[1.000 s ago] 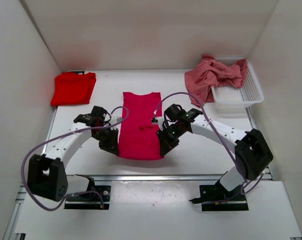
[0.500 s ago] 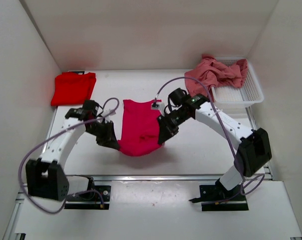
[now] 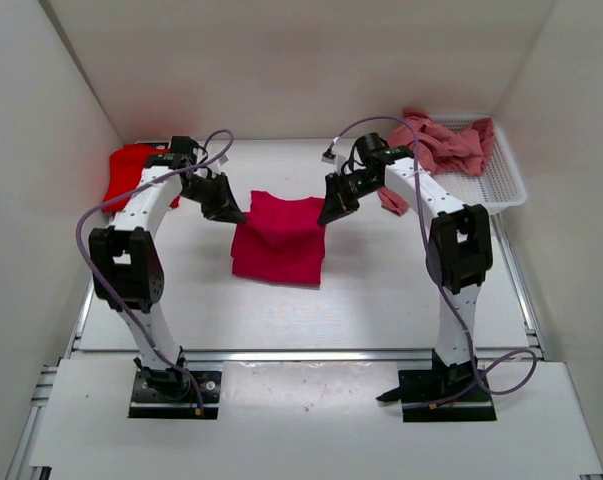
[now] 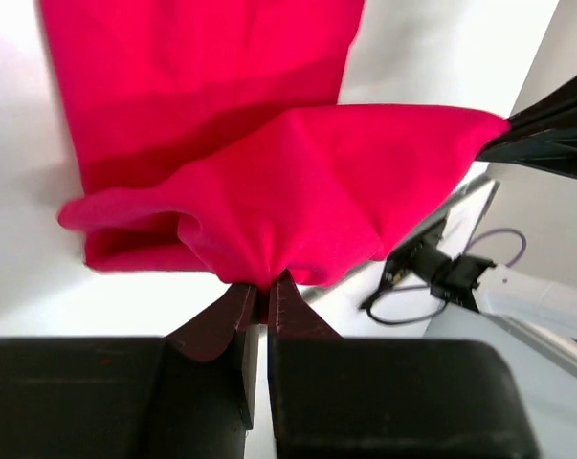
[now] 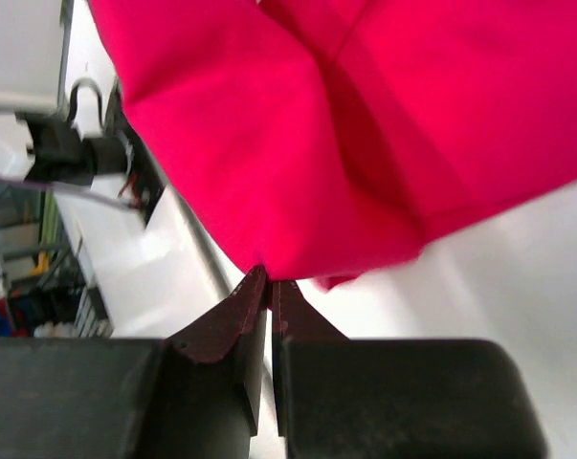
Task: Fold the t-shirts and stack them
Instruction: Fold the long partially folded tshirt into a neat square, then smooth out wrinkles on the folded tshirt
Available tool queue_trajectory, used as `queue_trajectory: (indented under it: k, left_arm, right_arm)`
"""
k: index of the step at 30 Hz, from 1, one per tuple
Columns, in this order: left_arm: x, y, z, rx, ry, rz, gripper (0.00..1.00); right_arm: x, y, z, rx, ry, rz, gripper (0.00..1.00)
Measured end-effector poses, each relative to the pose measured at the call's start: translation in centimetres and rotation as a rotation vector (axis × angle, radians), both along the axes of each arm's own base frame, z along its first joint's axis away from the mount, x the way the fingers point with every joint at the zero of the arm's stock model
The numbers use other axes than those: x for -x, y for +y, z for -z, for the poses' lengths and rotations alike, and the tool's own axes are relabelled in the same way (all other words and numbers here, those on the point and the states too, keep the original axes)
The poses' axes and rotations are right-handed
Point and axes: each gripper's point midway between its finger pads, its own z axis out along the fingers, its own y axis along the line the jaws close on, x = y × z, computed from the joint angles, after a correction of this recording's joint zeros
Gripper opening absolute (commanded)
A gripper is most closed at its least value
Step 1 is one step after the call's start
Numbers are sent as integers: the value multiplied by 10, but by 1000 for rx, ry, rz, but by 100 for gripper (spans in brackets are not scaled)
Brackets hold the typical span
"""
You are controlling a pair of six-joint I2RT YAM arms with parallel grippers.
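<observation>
Top external view: left of the basket (image 3: 496, 180), the left gripper (image 3: 231, 212) and right gripper (image 3: 328, 213) each pinch a corner of the crimson shirt (image 3: 278, 245), doubling it over. The fold should go best with both corners level and taut, landing edge on edge. Wrist views show jaws clamped on bunched cloth; only overhead shows the red shirt (image 3: 126, 170), farther left, and the pink shirt (image 3: 446, 140) spilling from the basket.

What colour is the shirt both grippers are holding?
It is a crimson-magenta cotton t-shirt, clearest in the left wrist view.
</observation>
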Motion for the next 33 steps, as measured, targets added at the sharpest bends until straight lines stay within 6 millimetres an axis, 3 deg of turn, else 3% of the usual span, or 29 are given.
queue_trajectory:
  k: [6, 15, 18, 19, 21, 23, 26, 29, 31, 33]
  left_arm:
    - [-32, -3, 20, -1, 18, -18, 2]
    - [-75, -7, 30, -8, -26, -32, 7]
    - [-91, -7, 31, -13, -62, -37, 12]
    - [-94, -7, 32, -15, -67, -39, 17]
    - [-96, -7, 35, -20, -70, -40, 38]
    - [-99, -7, 37, -23, -76, -35, 66]
    - [-112, -9, 39, -28, -109, -23, 88]
    - [-140, -4, 37, -79, -204, 0, 88]
    - [-158, 2, 31, -138, -299, 27, 89]
    - [-163, 9, 25, -190, -369, 64, 90]
  right_arm:
    - [-43, 2, 7, -14, -48, 30, 0]
    - [-61, -2, 32, 15, -19, 63, 0]
    - [-77, -5, 39, 44, -35, 93, 1]
    - [-84, -6, 42, 60, -46, 105, 6]
    - [-100, -11, 49, 113, -69, 147, 30]
    - [-118, -19, 54, 178, -112, 196, 30]
    - [-142, -41, 63, 312, -181, 286, 30]
    - [-160, -62, 65, 440, -248, 363, 32]
    - [-167, -69, 62, 474, -287, 382, 45]
    - [-172, -70, 57, 480, -329, 373, 53]
